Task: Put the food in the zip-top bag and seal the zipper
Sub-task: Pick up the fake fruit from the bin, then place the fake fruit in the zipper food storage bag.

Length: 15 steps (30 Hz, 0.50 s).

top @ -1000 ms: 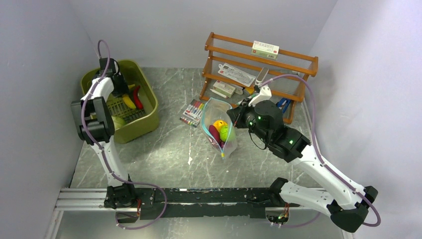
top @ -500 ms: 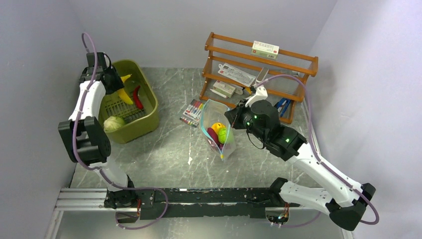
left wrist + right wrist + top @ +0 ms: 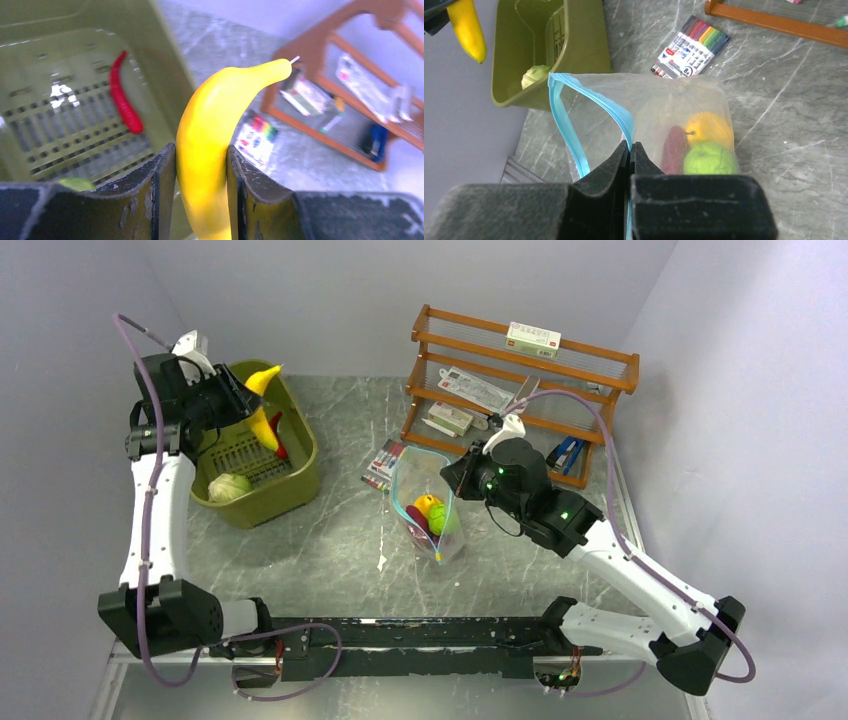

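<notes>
Lifted from tub (image 3: 305,455), yellow curved banana (image 3: 225,95); left gripper (image 3: 200,150) clamps it; right gripper (image 3: 630,147) pinches zip-top bag (image 3: 664,100)

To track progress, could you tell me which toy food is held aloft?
The yellow banana, gripped by the left end effector; the rest lie in the olive tub or the zip-top bag.
</notes>
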Available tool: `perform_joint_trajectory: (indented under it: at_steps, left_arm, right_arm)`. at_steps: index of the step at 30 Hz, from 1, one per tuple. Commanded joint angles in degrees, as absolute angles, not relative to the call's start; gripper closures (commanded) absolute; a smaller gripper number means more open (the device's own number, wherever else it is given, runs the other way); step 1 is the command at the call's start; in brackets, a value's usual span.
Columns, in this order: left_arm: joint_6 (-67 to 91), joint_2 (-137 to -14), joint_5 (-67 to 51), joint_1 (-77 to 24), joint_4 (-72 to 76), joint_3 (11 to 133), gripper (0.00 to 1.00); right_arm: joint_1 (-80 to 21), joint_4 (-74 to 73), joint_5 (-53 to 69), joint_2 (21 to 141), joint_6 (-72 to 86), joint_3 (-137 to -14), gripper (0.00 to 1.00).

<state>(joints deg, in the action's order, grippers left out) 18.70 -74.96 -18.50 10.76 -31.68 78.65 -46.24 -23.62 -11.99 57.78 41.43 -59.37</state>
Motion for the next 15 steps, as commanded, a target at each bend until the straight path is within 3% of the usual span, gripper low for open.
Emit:
perform_joint_trajectory:
  at_steps: [1,6,15]
  left_arm:
    - [24.05,-71.22,-37.94,10.40,-24.63,74.90,0.76]
    - [29.78,-67.15,-49.33,7.70,-17.83,69.54,0.74]
    - [30.64,-68.13,-51.93,-5.58,-18.31,68.79,0.75]
  right_arm:
    - [-46.27,-21.52,-11.42,58.13,44.00,-61.07,1.00]
    - [-46.27,-26.61,-16.72,58.85,47.07,-63.71,1.00]
    - [-46.30,-25.86,-17.68,60.33,46.42,-63.94,1.00]
